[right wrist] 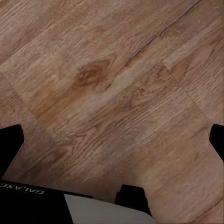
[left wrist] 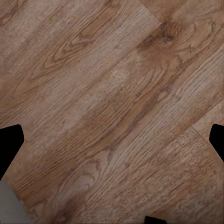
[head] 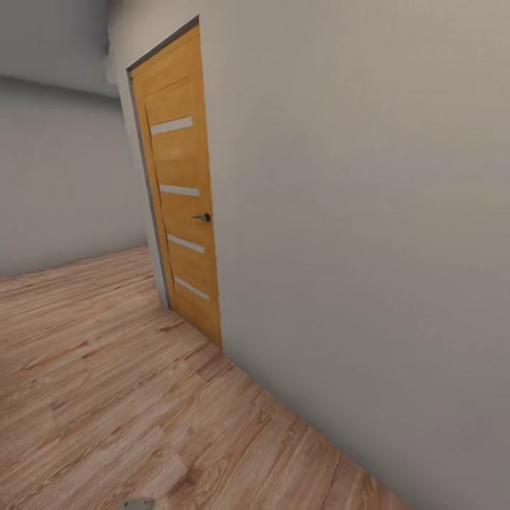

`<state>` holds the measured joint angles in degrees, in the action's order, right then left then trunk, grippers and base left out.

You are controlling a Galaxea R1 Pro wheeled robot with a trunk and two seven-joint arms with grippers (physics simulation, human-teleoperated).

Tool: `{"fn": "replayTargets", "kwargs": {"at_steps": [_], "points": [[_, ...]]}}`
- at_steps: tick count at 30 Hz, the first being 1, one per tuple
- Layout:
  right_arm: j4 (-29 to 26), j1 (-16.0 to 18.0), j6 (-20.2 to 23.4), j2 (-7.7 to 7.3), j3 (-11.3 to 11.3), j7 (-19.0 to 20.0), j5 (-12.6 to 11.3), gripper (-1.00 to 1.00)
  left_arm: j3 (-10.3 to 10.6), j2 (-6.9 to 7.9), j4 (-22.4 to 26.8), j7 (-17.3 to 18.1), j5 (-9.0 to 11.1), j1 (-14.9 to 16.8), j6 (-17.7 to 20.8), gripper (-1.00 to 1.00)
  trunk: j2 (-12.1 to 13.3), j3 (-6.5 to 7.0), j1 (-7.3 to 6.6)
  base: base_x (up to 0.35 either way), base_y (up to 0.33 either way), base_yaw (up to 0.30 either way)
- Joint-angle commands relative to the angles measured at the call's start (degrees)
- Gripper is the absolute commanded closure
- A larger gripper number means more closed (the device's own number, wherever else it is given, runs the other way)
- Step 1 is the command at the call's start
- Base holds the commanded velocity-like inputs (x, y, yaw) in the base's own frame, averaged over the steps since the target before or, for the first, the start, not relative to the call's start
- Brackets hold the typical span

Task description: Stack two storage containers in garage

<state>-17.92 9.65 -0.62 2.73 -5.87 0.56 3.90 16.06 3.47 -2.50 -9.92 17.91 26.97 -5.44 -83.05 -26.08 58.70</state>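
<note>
The robot stands on a wood-plank floor (head: 106,397) close to a grey wall (head: 368,248), facing a closed wooden door (head: 180,191) with glass slats and a dark handle (head: 204,217). The risk I see is that the base turns or drives too near the wall and scrapes it, or meets the closed door.

Both wrist views look straight down at bare planks. The left pincer (left wrist: 112,140) and the right pincer (right wrist: 112,140) are spread wide and hold nothing. The two containers are not to be seen here, so their place relative to either pincer cannot be told.
</note>
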Motion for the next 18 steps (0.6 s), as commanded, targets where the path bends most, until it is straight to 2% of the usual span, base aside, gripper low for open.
{"fn": "replayTargets", "kwargs": {"at_steps": [1, 13, 18], "points": [[0.0, 0.0, 0.0, -0.01, 0.0, 0.1, 0.4, -1.00, 0.5, -0.04, -0.2, 0.0, 0.5, 0.1, -0.4, -1.00, 0.0, -0.04, 0.03, 0.341, 0.000, 0.288], [0.0, 0.0, 0.0, -0.01, 0.0, 0.1, 0.4, -1.00, 0.5, -0.04, -0.2, 0.0, 0.5, 0.1, -0.4, -1.00, 0.0, 0.32, 0.03, 0.341, 0.000, 0.286], [0.0, 0.0, 0.0, -0.05, 0.0, 0.1, 0.4, -1.00, 0.5, -0.03, -0.2, 0.0, 0.5, 0.1, -0.4, -1.00, 0.0, 0.37, 0.03, 0.341, 0.000, 0.086]]}}
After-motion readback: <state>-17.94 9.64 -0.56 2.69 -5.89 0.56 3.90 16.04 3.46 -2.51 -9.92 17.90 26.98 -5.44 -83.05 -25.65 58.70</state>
